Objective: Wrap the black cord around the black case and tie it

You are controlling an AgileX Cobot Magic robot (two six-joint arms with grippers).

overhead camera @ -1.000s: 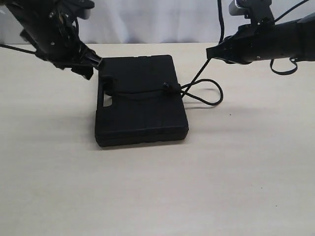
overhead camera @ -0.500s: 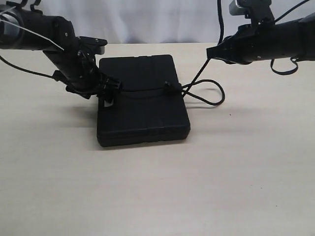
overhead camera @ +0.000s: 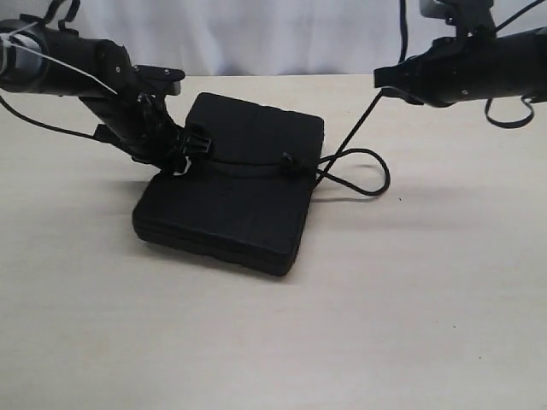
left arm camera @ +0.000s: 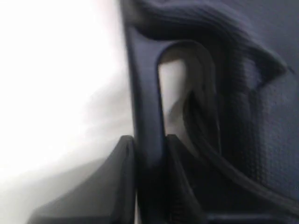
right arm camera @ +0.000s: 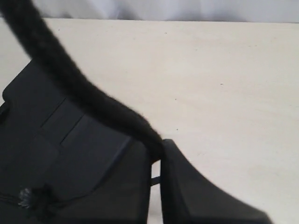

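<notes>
Teamwork: left gripper (overhead camera: 193,142) seems clamped on the black case (overhead camera: 231,205) handle to steady it; right gripper (right arm camera: 155,148) pinches the black cord (right arm camera: 84,94) taut.

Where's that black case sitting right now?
In the exterior view, the case lies on the table just left of centre. The left gripper pinches its handle edge, and the cord runs across it.

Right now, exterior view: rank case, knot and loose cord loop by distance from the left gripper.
1. case, gripped at its handle edge by the left gripper.
2. knot, on top of the case near its right edge.
3. cord loop, on the table right of the case.
</notes>
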